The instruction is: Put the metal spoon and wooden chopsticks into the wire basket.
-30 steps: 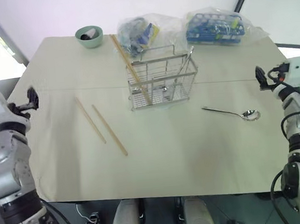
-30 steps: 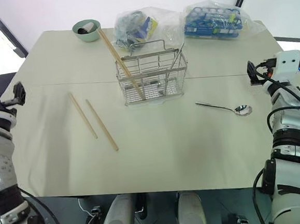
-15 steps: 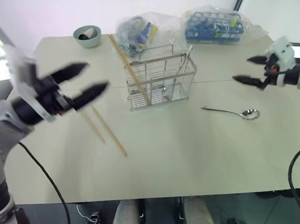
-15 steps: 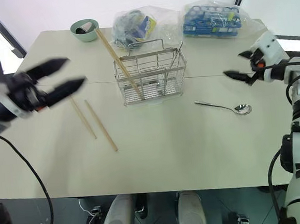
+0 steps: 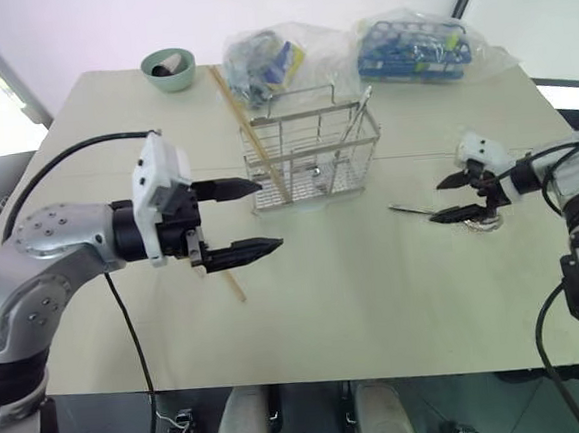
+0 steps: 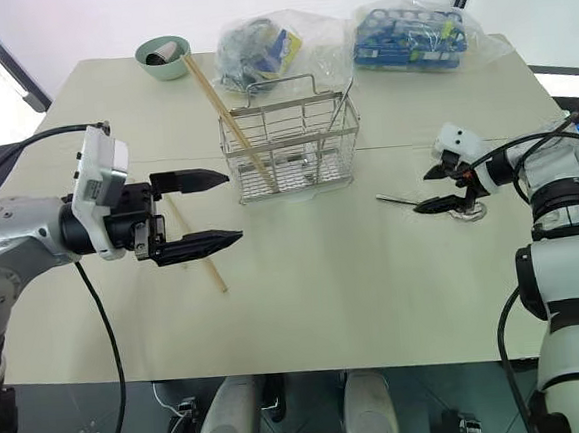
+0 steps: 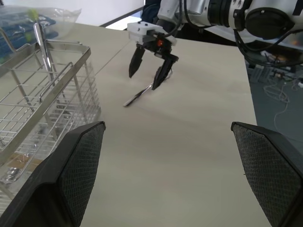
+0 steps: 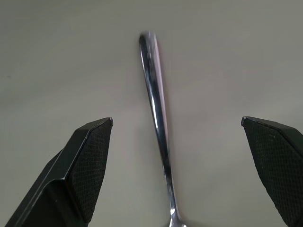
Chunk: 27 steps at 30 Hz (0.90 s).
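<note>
My right tool hung wide open and empty over the metal spoon.

One spoon and two chopsticks already stood in the wire basket; wooden chopsticks lay left, under my open, empty left tool. My right wrist view showed the handle centred between my fingers.

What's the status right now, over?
Both grippers open: left hovering near basket, right straddling spoon on table. Two chopsticks loose by left gripper. Nothing in the way.
</note>
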Available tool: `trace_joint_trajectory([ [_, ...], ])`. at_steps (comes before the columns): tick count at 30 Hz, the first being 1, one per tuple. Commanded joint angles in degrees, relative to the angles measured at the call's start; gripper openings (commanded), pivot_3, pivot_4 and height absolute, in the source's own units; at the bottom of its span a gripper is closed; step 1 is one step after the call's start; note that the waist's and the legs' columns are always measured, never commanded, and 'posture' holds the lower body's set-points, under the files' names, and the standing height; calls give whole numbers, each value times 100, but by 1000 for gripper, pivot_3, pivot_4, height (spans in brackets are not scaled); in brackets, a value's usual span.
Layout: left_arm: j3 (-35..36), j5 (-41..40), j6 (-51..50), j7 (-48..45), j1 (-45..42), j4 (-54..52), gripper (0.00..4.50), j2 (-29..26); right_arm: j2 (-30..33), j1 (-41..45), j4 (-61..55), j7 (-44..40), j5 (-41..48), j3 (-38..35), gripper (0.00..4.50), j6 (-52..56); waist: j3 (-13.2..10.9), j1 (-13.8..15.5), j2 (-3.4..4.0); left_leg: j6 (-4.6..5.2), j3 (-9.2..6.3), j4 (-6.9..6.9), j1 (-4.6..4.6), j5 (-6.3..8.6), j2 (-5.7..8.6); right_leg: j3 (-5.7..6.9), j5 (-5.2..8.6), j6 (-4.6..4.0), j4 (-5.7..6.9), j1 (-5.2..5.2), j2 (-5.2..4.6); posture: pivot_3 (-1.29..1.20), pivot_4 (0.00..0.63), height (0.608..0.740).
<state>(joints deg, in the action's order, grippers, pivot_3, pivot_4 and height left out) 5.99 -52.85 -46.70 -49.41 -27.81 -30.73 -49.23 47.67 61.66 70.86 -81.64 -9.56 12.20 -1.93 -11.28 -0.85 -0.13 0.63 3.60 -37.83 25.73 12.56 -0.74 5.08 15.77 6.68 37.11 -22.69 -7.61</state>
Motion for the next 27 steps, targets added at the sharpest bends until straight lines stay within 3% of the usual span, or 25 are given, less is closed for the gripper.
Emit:
trace_joint_trajectory([
  [1,53,83,131,-15,-108,-48,4473,11,9,227,99,-32,-141,5,4500,6,0,-3,0,0,0,0,0,0,0,0,0,0,1,0,0,0,150,710],
  [5,89,97,98,9,-104,-65,4473,16,-32,180,151,-141,-213,11,4500,6,0,-10,0,-1,0,0,-1,-1,0,-1,0,0,2,0,0,0,150,710],
  [8,133,91,83,29,-72,-98,4500,7,-67,78,166,-260,-230,6,3736,3,0,-10,0,-1,-1,-1,-3,-1,-1,-1,0,0,2,1,1,0,150,710],
  [10,161,81,82,31,-52,-112,4500,-4,-74,47,161,-329,-230,-9,2648,15,0,-7,0,-1,-1,-1,-3,-1,-1,-1,0,0,2,2,1,0,150,710],
  [16,168,74,90,86,-112,-82,4500,24,-74,-61,153,-337,-218,-75,34,-30,0,-3,0,-1,-1,-3,-3,-1,-1,-1,0,0,2,4,2,0,150,710],
  [20,166,76,113,91,-203,-2,4500,47,-73,-156,87,-137,-178,-192,34,-254,0,-2,0,-1,-2,-4,-8,-1,-1,-1,0,0,3,10,2,0,150,710],
  [24,183,166,179,95,-302,142,4500,69,-105,-283,-140,-650,141,-440,34,-378,0,-6,0,-1,-1,-4,-22,-1,-1,-1,0,0,3,21,2,0,150,710],
  [27,252,180,217,145,-434,286,4500,82,-21,-851,-1380,-1024,978,-271,34,-173,0,-8,0,-1,-2,-4,-23,-1,-1,-1,0,1,6,22,3,0,150,710],
])
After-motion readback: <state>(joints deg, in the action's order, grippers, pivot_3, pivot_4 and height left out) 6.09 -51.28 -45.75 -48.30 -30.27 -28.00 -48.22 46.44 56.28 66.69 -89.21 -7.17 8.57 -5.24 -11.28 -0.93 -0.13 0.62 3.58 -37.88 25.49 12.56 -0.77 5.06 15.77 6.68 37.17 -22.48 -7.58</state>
